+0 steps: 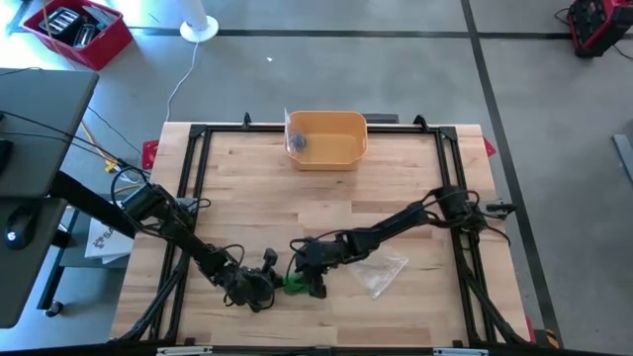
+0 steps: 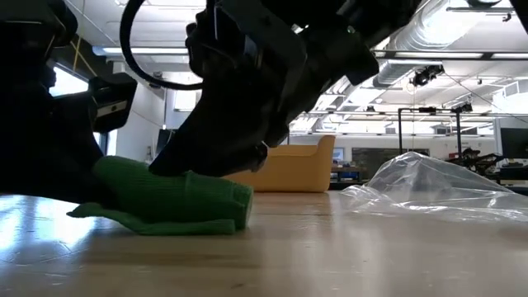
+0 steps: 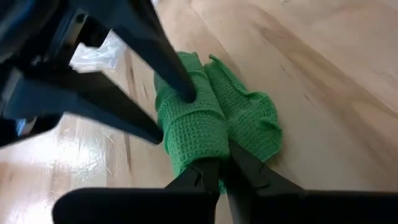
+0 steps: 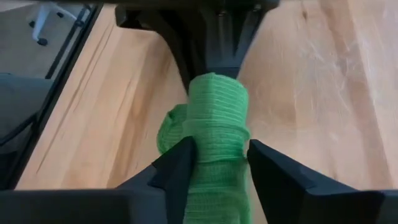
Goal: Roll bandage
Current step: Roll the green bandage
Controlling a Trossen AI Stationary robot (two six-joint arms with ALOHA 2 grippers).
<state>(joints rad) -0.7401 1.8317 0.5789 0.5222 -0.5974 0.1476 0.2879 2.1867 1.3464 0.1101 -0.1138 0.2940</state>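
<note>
Bandage (image 4: 214, 134): green, partly rolled, lying on the surface (image 1: 326, 198).
Left pincer (image 3: 222, 163): clamped on one end.
Right pincer (image 4: 219, 163): fingers around the roll.

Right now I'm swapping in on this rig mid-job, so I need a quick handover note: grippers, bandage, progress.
Left gripper: shut, pinching one end of the green bandage.
Right gripper: fingers around the rolled part from the other end.
Bandage lies near the front edge of the table, mostly rolled, with a loose tail flat underneath.
Clear plastic wrapper beside it; yellow bin at the back.
Left: finish rolling in the tail.
</note>
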